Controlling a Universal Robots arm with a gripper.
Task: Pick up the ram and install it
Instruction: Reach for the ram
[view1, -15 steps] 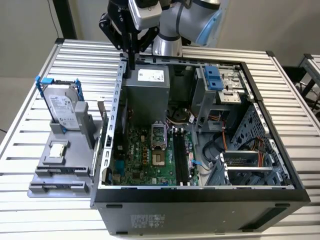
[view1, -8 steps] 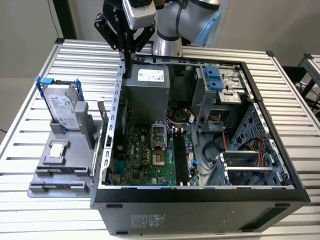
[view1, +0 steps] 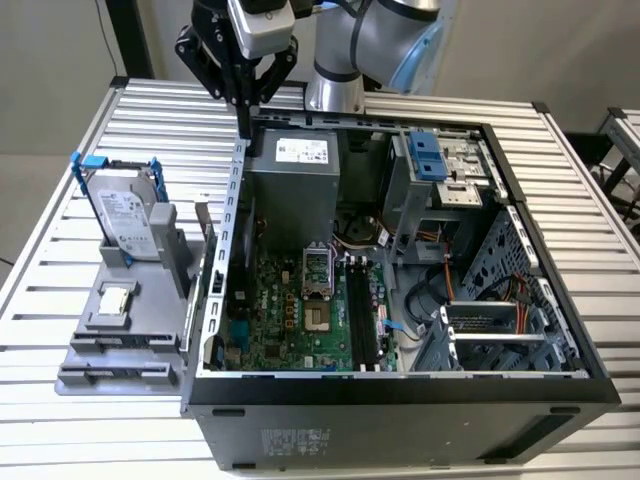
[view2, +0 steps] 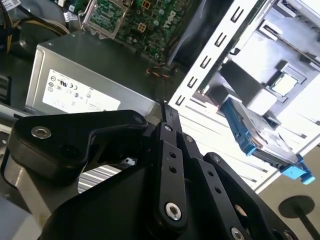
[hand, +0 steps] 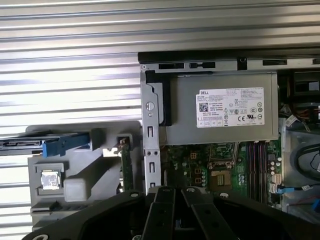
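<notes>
The ram (hand: 125, 170) stood on its long edge in a slot of the grey holder (hand: 100, 170), just beside the outer wall of the open computer case (view1: 400, 400). Seen edge-on in the first wrist view, it was a thin greenish strip; its chips could not be made out. The tool (view1: 243, 128) hung over the case's far corner by the power supply (view1: 295, 185), fingers clenched together on nothing, well apart from the ram. The holder lay on the slatted surface (view1: 40, 300).
</notes>
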